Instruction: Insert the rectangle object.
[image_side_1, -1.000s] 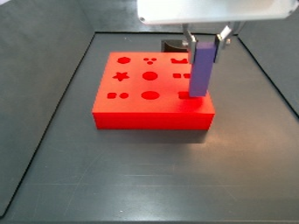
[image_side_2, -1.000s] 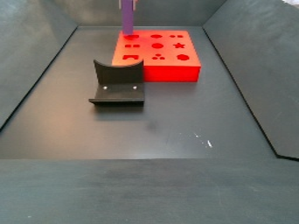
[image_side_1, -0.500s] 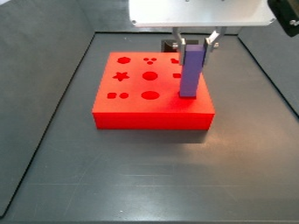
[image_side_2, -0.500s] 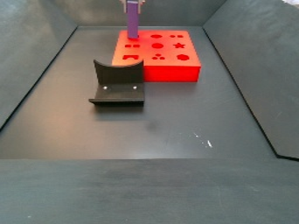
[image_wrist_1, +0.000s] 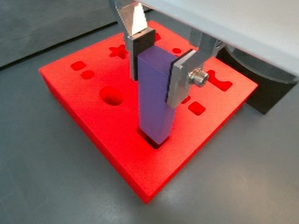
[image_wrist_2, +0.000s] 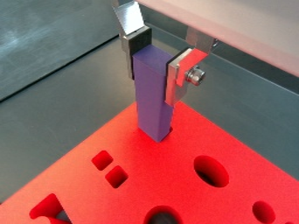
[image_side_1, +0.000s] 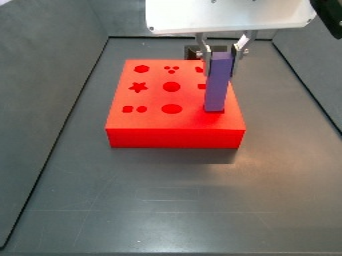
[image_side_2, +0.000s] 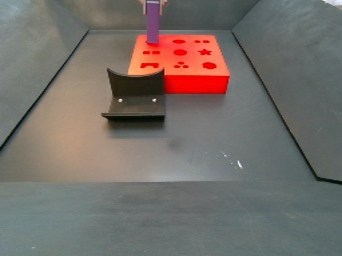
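Observation:
The rectangle object (image_side_1: 215, 82) is a slim purple-blue bar held upright. My gripper (image_side_1: 219, 48) is shut on its upper end, silver fingers (image_wrist_1: 180, 79) pressed on two opposite faces. Both wrist views show the bar (image_wrist_1: 156, 96) (image_wrist_2: 156, 92) between the gripper's (image_wrist_1: 160, 66) (image_wrist_2: 158, 63) dark pads. The bar's lower end meets the top of the red block (image_side_1: 154, 112) near a corner (image_wrist_1: 152, 138); how deep it sits there I cannot tell. In a side view the bar (image_side_2: 154, 20) stands at the block's (image_side_2: 187, 72) far left corner.
The red block's top has several shaped holes (image_side_1: 171, 88). A dark grey curved holder (image_side_2: 134, 97) stands on the floor beside the block, also in a wrist view (image_wrist_1: 267, 83). Dark walls (image_side_2: 34, 95) enclose the floor.
The gripper and bar have moved a little sideways over the block's corner and slightly down. The block and holder have not moved.

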